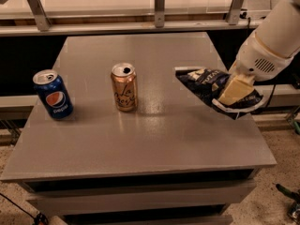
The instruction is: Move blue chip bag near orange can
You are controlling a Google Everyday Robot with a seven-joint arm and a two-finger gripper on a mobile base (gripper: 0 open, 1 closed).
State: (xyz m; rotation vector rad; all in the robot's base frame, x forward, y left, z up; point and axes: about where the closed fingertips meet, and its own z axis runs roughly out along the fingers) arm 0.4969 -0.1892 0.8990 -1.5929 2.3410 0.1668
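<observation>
My gripper point(233, 91) clamped on blue chip bag point(200, 81), right side; carry under way; next: left, set beside orange can point(124, 88).

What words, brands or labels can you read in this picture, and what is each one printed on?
"pepsi": on the blue can, at the left of the table.
Dark cursive script on the orange can: too blurred to read.
White lettering on the blue chip bag: too blurred to read. The gripper holds this bag at the table's right side.
No other text shows.
</observation>
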